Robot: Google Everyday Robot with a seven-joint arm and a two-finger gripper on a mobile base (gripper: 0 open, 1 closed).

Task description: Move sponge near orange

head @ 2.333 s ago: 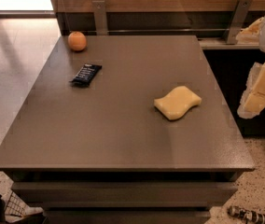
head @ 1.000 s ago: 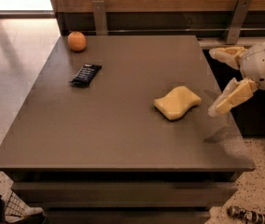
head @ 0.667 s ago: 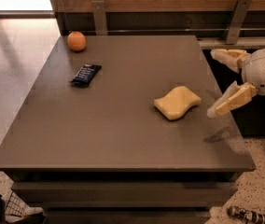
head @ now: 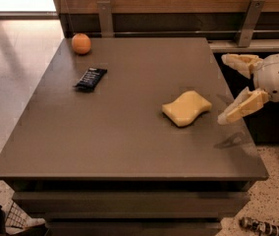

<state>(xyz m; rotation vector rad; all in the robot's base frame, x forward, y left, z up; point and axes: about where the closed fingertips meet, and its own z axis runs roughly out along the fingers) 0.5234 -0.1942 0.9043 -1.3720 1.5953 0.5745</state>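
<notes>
While it lies flat on the dark grey table (head: 125,136), the sponge (head: 186,108) sits right of the frame's centre, nearer the table's right edge than its left. Its long axis runs almost across the frame, tilted slightly, with the left end a little lower and the right end a little higher. The wavy sides face the top and bottom of the frame, and the right end points toward the robot's hand.

The orange (head: 81,43) rests in the upper left of the frame, close to the table's far left corner and well apart from the sponge. Between them, nearer the orange, a dark snack bar (head: 91,77) lies at a slant.

The gripper (head: 223,89) enters from the right edge of the frame at mid-height, over the table's right edge and just beside the sponge without touching it. Its white rounded body sits furthest right, and the two cream-yellow fingers (head: 241,106) reach leftward, spread wide apart with nothing between them. One is higher in the frame, the other lower and angled down to the left. Its shadow falls on the tabletop below.
</notes>
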